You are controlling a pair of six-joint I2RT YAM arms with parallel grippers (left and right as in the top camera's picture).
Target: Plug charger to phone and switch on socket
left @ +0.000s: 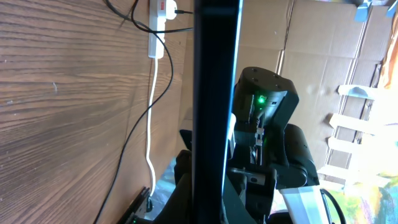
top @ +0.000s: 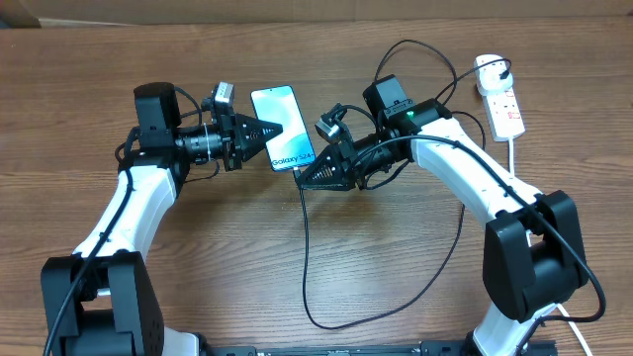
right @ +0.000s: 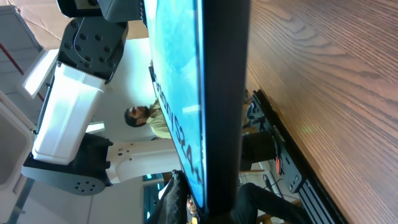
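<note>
The left claw (top: 280, 130) is pinching the phone (top: 284, 126) at its left edge. The lit screen is showing "Galaxy S24". The right claw (top: 302, 178) is pressing together just below the phone, at the charger (top: 304, 259). The socket (top: 502, 103) is lying far right, with red marks.

Brown wooden table top (top: 326, 49) with darker streaked grain running edge to edge. Slim rectangular phone (top: 283, 128): lit light-blue screen, dark lettering, black edge. Long thin charger cable (top: 306, 259): black all along. Small elongated power strip (top: 501, 99) near the table's far right edge: white with red switch marks, thick white cord. Both arms: white shells, black joints and grippers; a green light on the right one.
</note>
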